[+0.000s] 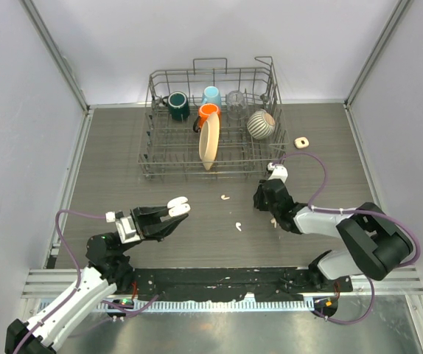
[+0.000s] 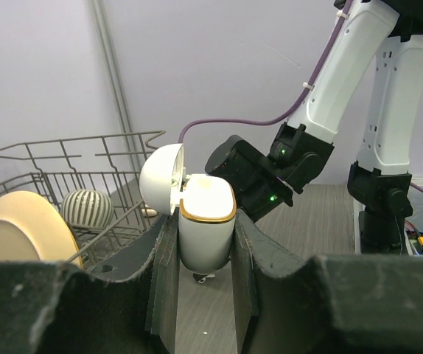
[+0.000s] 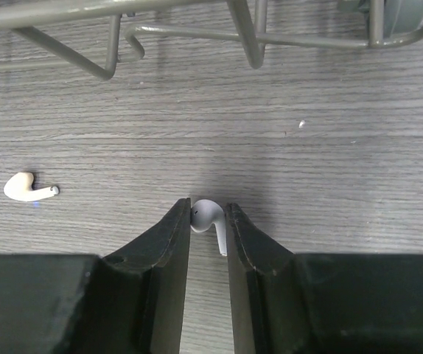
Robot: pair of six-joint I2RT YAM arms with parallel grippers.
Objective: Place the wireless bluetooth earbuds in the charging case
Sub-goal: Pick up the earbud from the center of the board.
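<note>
My left gripper (image 1: pixel 173 214) is shut on the white charging case (image 1: pixel 179 206) and holds it above the table. In the left wrist view the case (image 2: pixel 207 203) stands upright between the fingers (image 2: pixel 166 251), with its lid (image 2: pixel 160 179) open to the left. My right gripper (image 1: pixel 264 193) is low at the table by the rack's front, shut on a white earbud (image 3: pixel 205 214) whose stem points toward me between the fingers. Three more earbuds lie loose on the table, one (image 1: pixel 225 197) to the left of that gripper, also in the right wrist view (image 3: pixel 26 188), and two (image 1: pixel 238 226) nearer me.
A wire dish rack (image 1: pixel 211 122) with mugs, a glass, a striped bowl and a beige plate stands at the back, its front wires (image 3: pixel 248 33) just ahead of my right gripper. A beige-tinted case (image 1: pixel 302 141) lies right of the rack.
</note>
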